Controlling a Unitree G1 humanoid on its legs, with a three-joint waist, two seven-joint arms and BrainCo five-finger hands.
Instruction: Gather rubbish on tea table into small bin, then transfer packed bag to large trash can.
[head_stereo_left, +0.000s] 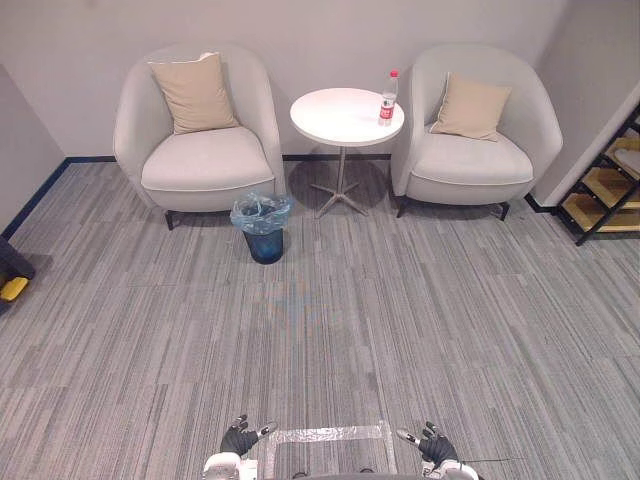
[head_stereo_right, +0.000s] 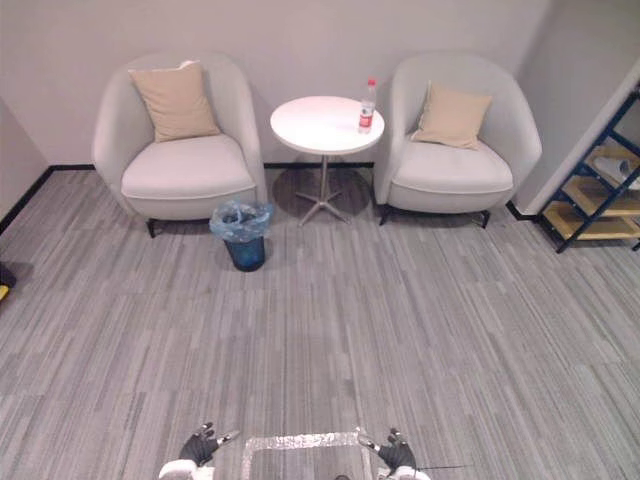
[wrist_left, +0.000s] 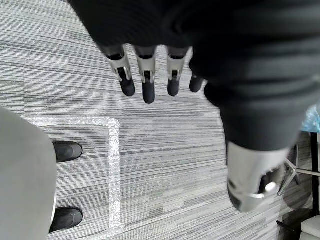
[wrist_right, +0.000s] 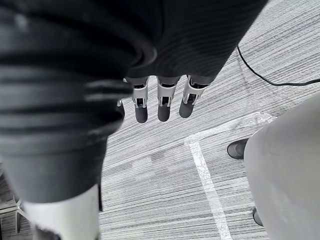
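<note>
A plastic bottle (head_stereo_left: 388, 98) with a red cap is seen standing upright near the right edge of the round white tabletop (head_stereo_left: 335, 120), which is set between a left armchair (head_stereo_left: 200, 150) and a right armchair (head_stereo_left: 478, 150), each fitted with a tan cushion. The small bin (head_stereo_left: 263, 228), lined with a blue bag, is placed on the grey carpet (head_stereo_left: 400, 300) just beside the left armchair's front corner and near the table's foot. Both hands are held low at the near end of the room, well apart from tabletop, bottle and bin alike. The left hand (head_stereo_left: 240, 438) is shown with its fingers (wrist_left: 147, 75) straight and relaxed above the carpet, nothing being held. The right hand (head_stereo_left: 432, 443) is likewise spread, its fingers (wrist_right: 162, 102) extended and nothing grasped. A taped outline (head_stereo_left: 330, 434) is marked on the carpet between the two hands.
</note>
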